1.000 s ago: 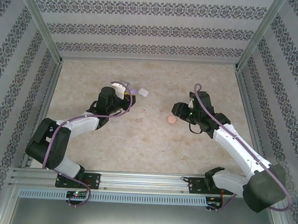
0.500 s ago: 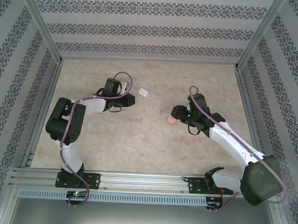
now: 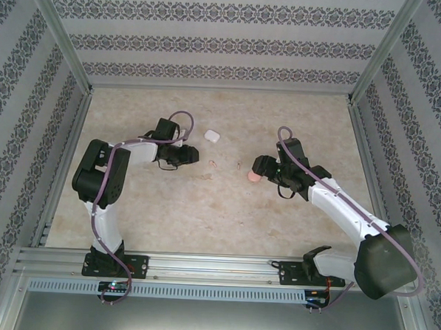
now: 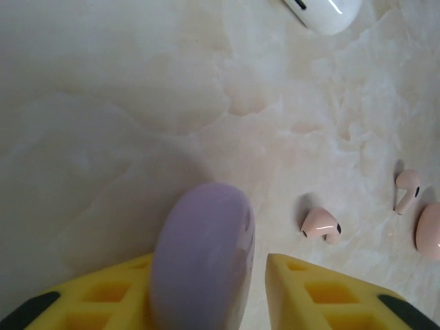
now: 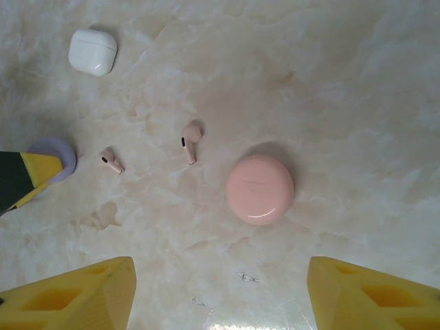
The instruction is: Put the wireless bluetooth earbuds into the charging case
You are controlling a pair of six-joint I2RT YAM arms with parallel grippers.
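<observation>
Near earbud point(image 4: 320, 225) lay on the desk point(image 4: 103, 103) just ahead of the left fingers point(image 4: 316, 289), untouched; far earbud point(image 4: 407, 189) sat near the pink case point(image 4: 430, 230). Left fingers stood narrowly parted around the purple case point(image 4: 203, 254), which touched one finger with a gap at the other. Right fingers point(image 5: 75, 295) were spread wide, gripping nothing, the pink case ahead between them and both earbuds well clear to one side.

Both arms reach out low over the table, and both grippers are parted!
The left arm is folded sharply at the elbow, and the left gripper point(image 3: 191, 154) sits well left of the pink case point(image 5: 260, 189), jaws slack. The right gripper point(image 5: 220, 268) hangs close over that case, fingers spread wide.
</observation>
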